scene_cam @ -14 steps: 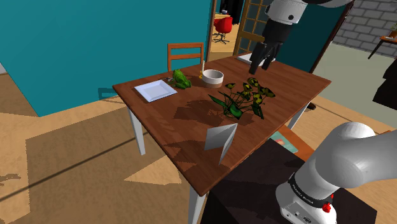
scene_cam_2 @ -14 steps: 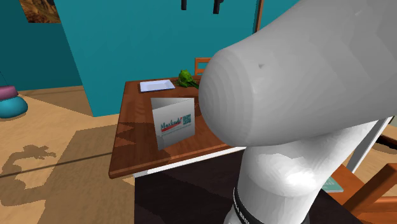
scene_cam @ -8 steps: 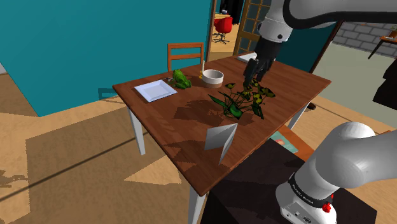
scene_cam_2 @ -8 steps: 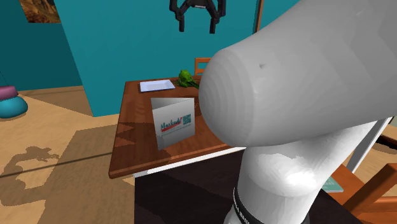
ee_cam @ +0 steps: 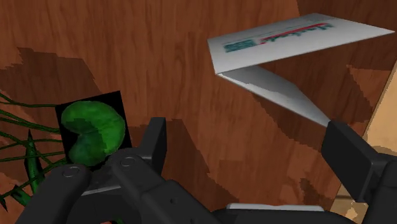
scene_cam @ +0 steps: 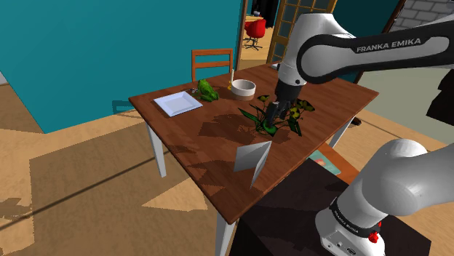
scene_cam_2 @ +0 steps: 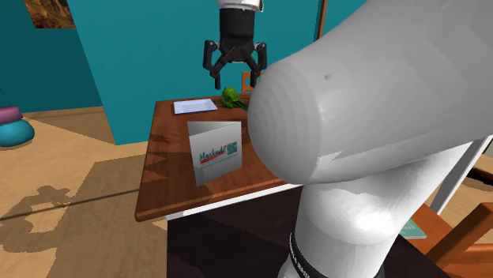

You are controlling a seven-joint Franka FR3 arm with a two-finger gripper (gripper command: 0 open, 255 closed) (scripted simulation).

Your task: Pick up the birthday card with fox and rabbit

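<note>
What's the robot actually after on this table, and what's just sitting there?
For the job: folded white card; open gripper.
Just lying about: white plate; green lump; bowl; leafy plant; chair.

Table (scene_cam: 189,138): reddish-brown wood, visible grain, smooth. Folded card (scene_cam: 251,156) on the table: matt white paper. Arm (scene_cam: 407,174): smooth, glossy white shell.

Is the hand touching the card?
Apart. In the second exterior view the hand hangs well above the card, with a clear gap between them.
</note>
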